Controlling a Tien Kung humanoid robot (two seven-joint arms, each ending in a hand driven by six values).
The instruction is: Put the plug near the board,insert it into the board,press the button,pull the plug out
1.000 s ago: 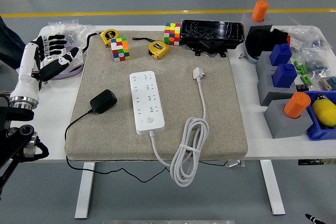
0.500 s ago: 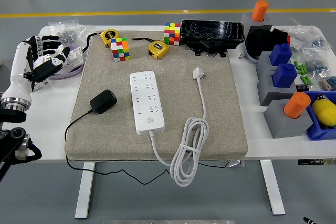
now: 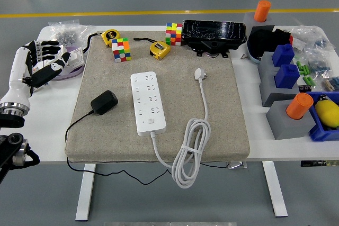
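Beige mat point(image 3: 222, 125) holds power strip point(image 3: 148, 102); black plug point(image 3: 104, 102) at its nine o'clock; left hand point(image 3: 46, 61), fingers spread and empty, is well clear of plug's cord point(image 3: 74, 125).

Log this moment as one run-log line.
left hand: open, empty, over table's left edge | right hand: not in view | black plug adapter: lying on grey mat, left of white power strip | insertion: not started

**No readable text in view**

Nothing in this head view can be read. The white power strip point(image 3: 148, 102) shows only socket holes and a round button, with no legible marking. The two yellow tape measures point(image 3: 110, 36) carry dark round face labels, but their print is too small and blurred to make out.
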